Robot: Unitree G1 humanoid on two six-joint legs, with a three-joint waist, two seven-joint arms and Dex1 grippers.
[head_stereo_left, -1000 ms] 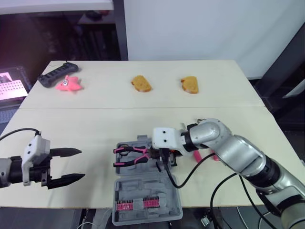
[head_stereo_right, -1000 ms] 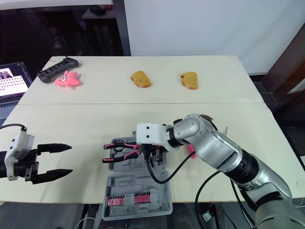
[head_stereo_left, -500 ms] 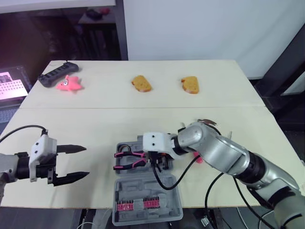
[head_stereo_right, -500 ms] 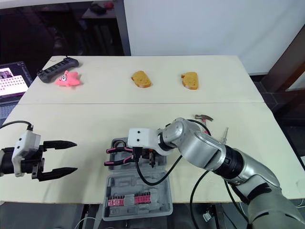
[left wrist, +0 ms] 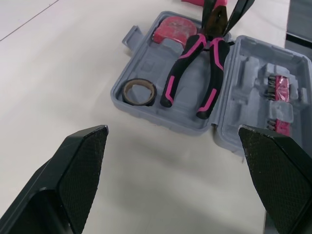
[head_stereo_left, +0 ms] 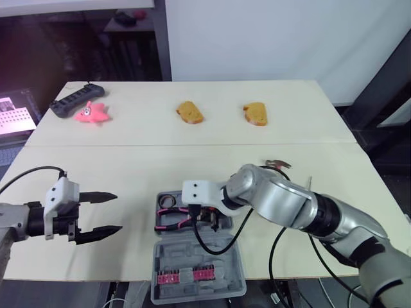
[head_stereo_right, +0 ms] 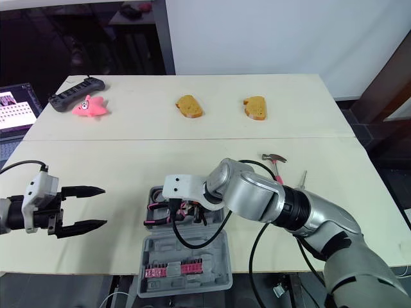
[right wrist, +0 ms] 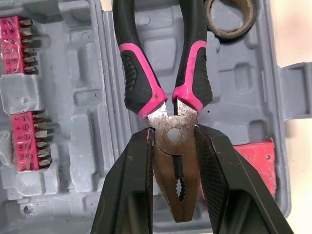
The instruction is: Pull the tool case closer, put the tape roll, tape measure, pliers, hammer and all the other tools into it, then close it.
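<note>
The grey tool case (head_stereo_left: 200, 249) lies open at the table's front edge, with pink bits (head_stereo_left: 186, 276) in its near half. In its far half lie a tape roll (left wrist: 139, 91) and a red tape measure (left wrist: 173, 31). My right gripper (right wrist: 173, 134) is shut on the head of the pink-and-black pliers (right wrist: 141, 83), whose handles rest low in that far half, pointing left. A hammer (head_stereo_left: 277, 164) lies on the table to the right of the case. My left gripper (head_stereo_left: 101, 212) hovers open with nothing in it, left of the case.
Two brown bread-like pieces (head_stereo_left: 190, 112) (head_stereo_left: 255, 113), a pink star toy (head_stereo_left: 93, 113) and a black controller (head_stereo_left: 77, 100) lie along the far side. A small thin tool (head_stereo_right: 302, 176) lies right of the hammer. The near half of the case overhangs the front edge.
My right gripper has lowered the pliers into the case's far half. My left gripper has crept slightly right, still open.
</note>
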